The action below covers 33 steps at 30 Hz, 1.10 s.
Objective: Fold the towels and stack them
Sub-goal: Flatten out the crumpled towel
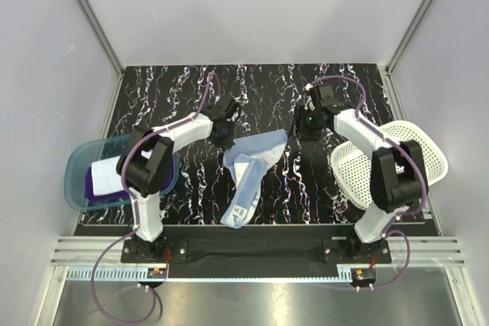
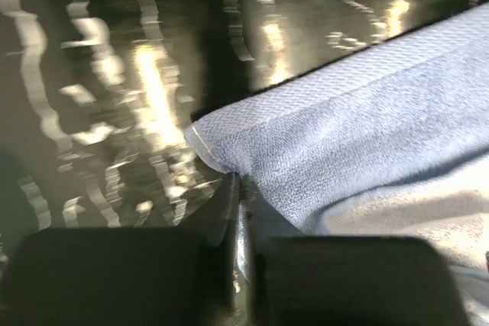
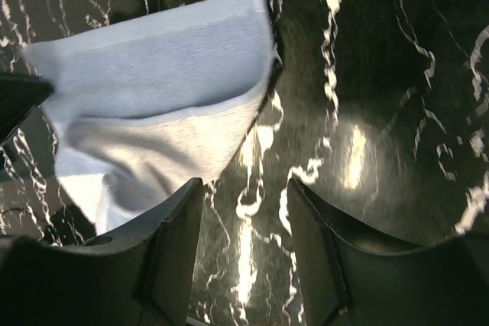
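Observation:
A light blue towel (image 1: 252, 167) lies crumpled in the middle of the black marbled table, its white tag (image 1: 239, 211) at the near end. My left gripper (image 1: 224, 139) is down at the towel's far left corner. In the left wrist view its jaws (image 2: 238, 181) are pressed together on the hemmed corner of the towel (image 2: 367, 127). My right gripper (image 1: 303, 133) hovers just right of the towel's far right corner. Its fingers (image 3: 244, 185) stand open over bare table, with the towel (image 3: 153, 89) up and to the left. A purple towel (image 1: 95, 187) and a white towel (image 1: 107, 170) lie stacked in the tub.
A translucent teal tub (image 1: 72, 181) sits at the left edge beside the left arm. A white perforated basket (image 1: 359, 169) stands at the right, partly behind the right arm. Metal frame rails and white walls bound the table.

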Motion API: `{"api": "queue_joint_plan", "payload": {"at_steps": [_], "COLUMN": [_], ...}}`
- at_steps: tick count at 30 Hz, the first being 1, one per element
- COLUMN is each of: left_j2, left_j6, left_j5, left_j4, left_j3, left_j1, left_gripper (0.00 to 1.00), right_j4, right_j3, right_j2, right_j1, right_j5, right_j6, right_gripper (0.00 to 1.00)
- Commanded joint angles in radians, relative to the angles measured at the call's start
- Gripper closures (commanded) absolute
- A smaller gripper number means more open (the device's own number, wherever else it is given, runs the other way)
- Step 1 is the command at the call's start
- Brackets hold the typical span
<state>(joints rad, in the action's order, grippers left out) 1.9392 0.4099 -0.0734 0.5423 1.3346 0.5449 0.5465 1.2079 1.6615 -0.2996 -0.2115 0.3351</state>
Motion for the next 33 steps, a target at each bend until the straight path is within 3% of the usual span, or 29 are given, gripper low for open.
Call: {"api": "queue_joint_plan", "payload": {"at_steps": [1, 5, 8, 16, 33], "left_j2": [-0.088, -0.094, -0.085, -0.019, 0.083], "left_j6": [0.014, 0.001, -0.006, -0.059, -0.016], "left_j5": [-0.020, -0.034, -0.026, 0.107, 0.090], "left_j4": [-0.051, -0.021, -0.013, -0.045, -0.022], "left_j3": [-0.012, 0.018, 0.025, 0.046, 0.072], "left_j1": [0.003, -0.017, -0.054, -0.094, -0.103], "left_gripper": [0.73, 0.49, 0.44, 0.45, 0.52], "right_j4": [-0.040, -0.022, -0.010, -0.020, -0.057], "right_j3": [0.096, 0.197, 0.254, 0.358, 0.355], "right_j2": [0.089, 0.196, 0.274, 0.400, 0.485], "right_j1": [0.004, 0.004, 0.004, 0.004, 0.001], "right_j5": [-0.035, -0.045, -0.045, -0.057, -0.085], "right_j6": [-0.040, -0.108, -0.145, -0.203, -0.220], "right_gripper": [0.45, 0.48, 0.49, 0.52, 0.54]}}
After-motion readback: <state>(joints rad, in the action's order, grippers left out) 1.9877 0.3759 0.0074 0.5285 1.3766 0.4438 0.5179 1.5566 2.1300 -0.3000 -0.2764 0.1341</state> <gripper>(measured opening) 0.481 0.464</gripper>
